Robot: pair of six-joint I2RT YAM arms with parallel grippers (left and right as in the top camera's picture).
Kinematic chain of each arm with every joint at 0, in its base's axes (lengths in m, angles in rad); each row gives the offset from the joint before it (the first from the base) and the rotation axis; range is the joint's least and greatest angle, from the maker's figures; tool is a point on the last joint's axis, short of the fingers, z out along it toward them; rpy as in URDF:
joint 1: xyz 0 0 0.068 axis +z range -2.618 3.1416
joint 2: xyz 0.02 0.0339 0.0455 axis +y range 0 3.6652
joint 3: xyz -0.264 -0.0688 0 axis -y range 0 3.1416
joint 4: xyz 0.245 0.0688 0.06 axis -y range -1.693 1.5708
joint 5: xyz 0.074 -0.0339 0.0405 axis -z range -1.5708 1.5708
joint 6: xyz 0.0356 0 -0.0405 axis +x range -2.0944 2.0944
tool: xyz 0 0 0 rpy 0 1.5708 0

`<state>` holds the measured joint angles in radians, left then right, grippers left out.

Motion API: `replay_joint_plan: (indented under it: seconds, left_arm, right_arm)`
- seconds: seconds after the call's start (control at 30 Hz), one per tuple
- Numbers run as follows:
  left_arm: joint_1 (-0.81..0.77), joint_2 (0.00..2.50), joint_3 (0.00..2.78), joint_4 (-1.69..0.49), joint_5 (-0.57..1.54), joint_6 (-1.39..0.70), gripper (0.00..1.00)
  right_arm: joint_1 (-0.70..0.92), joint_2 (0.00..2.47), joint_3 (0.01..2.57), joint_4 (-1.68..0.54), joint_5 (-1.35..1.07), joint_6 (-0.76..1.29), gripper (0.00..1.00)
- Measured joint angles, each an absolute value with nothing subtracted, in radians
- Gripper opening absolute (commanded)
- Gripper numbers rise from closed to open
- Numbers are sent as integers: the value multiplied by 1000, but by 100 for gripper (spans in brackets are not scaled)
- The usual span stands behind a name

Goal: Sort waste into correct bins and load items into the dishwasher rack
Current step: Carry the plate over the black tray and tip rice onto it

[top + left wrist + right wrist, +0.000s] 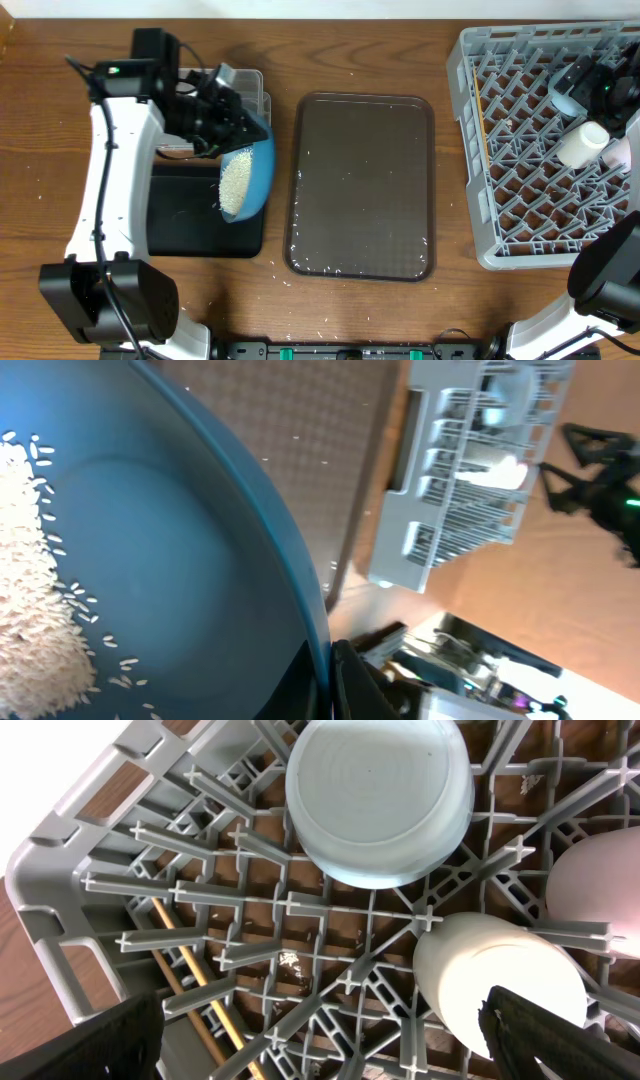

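Note:
My left gripper [232,122] is shut on the rim of the dark-blue plate [255,170], holding it steeply tilted over the black tray [185,220]. A heap of white rice [236,186] lies on the plate's lower part; in the left wrist view the rice [30,610] sits at the left of the plate [190,560], and the gripper [330,685] pinches its edge. My right gripper [320,1050] hangs open over the grey rack [480,150]. Below it are the upturned light-blue bowl [380,800], a white cup, a pink cup and the chopsticks [190,970].
A clear plastic box [248,85] stands behind the black tray, partly hidden by the left arm. The brown serving tray [362,185] lies mid-table with stray rice grains along its edges. The rack fills the right side, with my right arm's base at its front right.

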<state>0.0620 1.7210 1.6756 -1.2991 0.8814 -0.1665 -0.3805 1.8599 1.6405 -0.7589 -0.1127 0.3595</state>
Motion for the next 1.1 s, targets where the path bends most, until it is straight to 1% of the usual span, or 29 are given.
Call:
replay_joint_plan:
  seconds: [0.3,0.5,0.83,1.1]
  left_arm:
    - [196,1721,1676,-1391,1028,-46,6]
    - [249,1721,1654,-1391,1072,-4,6]
    - [301,1720,1538,-1391,1156,53,6]
    - [415,1720,1461,-1391,1220,82,6]
  right_arm:
    - [-381,1860,1641,-759,-113,360,99]
    - [-381,1860,1641,-759,-113,359,99]
    - [-381,1860,1641,-759,-113,360,99]
    - [-381,1860,1641,-759,-113,360,99]
